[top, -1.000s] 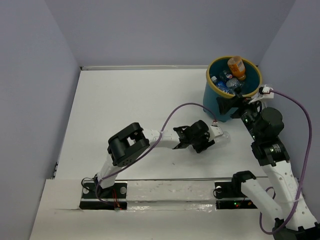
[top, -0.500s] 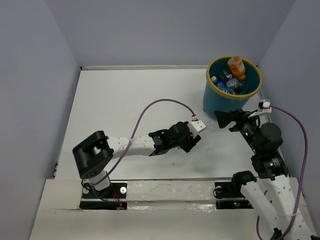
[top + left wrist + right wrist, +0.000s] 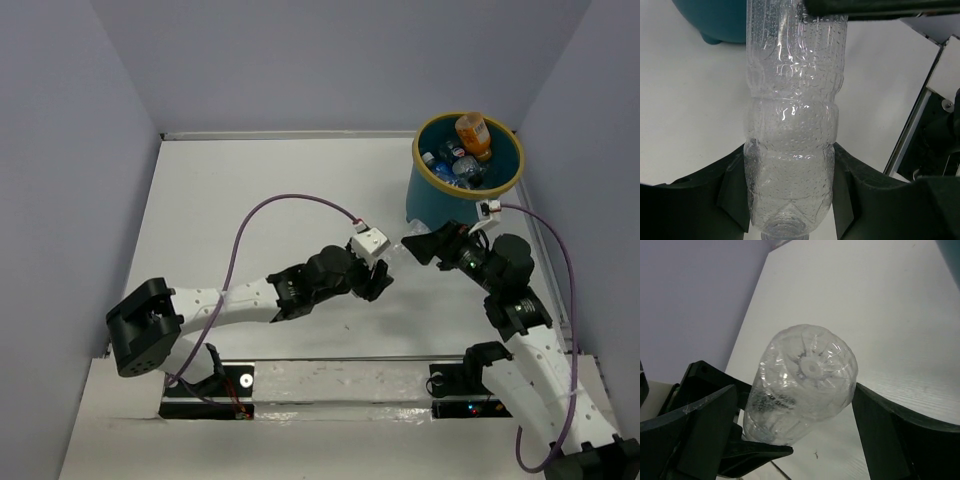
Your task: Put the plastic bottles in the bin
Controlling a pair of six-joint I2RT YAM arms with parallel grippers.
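top external, left gripper (image 3: 379, 277): reaches out from the near left corner to the middle of the tabletop (image 3: 250, 190), clamped on the neck end of the long clear bottle (image 3: 397, 262).
top external, right gripper (image 3: 411, 244): sits just beside the bin (image 3: 428, 200), its jaws spread wide at the bottle's other end.
top external, bin: stands at the far right corner of the tabletop. An orange bottle (image 3: 474, 135) lies against its far rim, with blue-labelled bottles (image 3: 455, 160) beside it.
top external, long clear bottle: between the two grippers, near the bin's near left side and outside it.
left wrist, fingers (image 3: 732, 192): closed on the ribbed body near the neck, one on each side, both touching it.
left wrist, long clear bottle: runs straight away from the camera toward the bin's teal wall. A dark finger of the right gripper crosses its far end.
right wrist, fingers (image 3: 705, 432): wide apart, one on each side of the bottle's base. Whether they touch it cannot be told.
right wrist, long clear bottle: its moulded base faces the camera above the white tabletop.
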